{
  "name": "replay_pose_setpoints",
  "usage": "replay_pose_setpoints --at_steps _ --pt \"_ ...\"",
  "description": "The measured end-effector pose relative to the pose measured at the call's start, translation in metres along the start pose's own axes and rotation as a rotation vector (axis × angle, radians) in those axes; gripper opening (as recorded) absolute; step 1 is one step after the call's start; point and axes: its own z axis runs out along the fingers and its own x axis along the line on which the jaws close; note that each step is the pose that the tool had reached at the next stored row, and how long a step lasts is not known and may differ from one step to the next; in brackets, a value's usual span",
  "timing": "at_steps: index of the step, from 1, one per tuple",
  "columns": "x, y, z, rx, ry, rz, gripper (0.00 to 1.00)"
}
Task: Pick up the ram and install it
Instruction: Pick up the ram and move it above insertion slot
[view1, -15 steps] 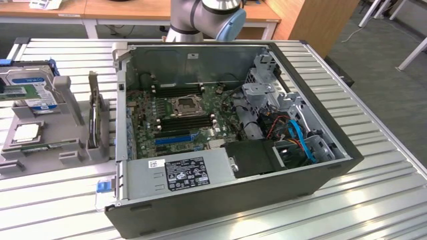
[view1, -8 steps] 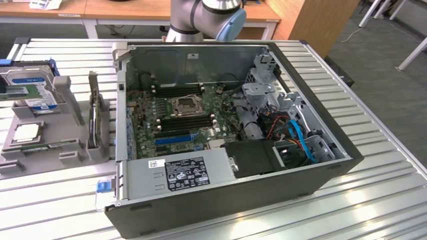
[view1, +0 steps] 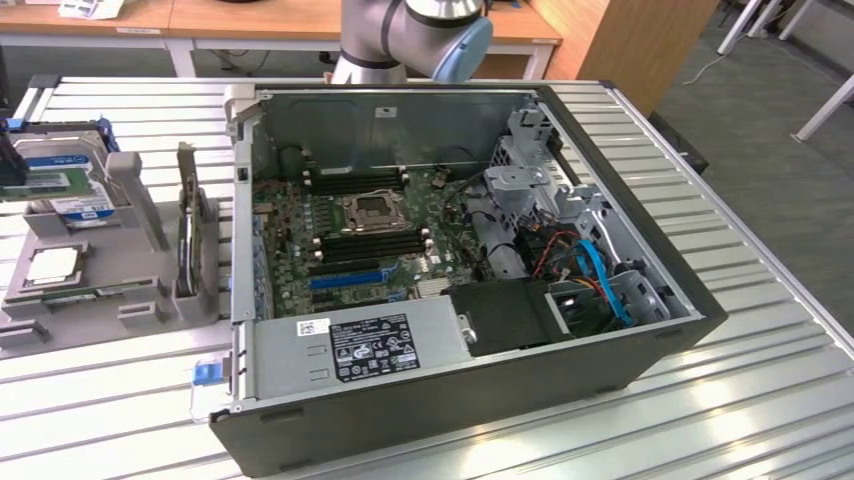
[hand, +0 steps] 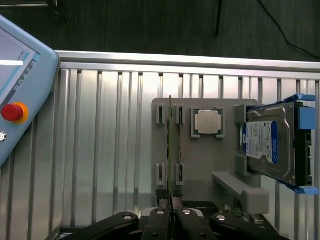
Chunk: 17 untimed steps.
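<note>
The ram (hand: 170, 150) stood on edge above the grey holder (hand: 200, 160), in line with the gripper (hand: 170, 206), whose fingers were closed on it. The processor chip (hand: 208, 122) sat just beside the ram, and bare ribbed table (hand: 100, 150) lay on its other side.

Beyond the gripper (hand: 170, 201), a silver processor (hand: 208, 122) sits in the grey fixture (hand: 200, 165); a hard drive (hand: 267, 142) stands alongside, a teach pendant (hand: 20, 95) opposite.
</note>
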Motion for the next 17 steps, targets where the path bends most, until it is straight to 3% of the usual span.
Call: replay_pose_setpoints --at_steps 17 --pt "0.0 -0.0236 -0.0011 0.0 0.0 0.0 0.12"
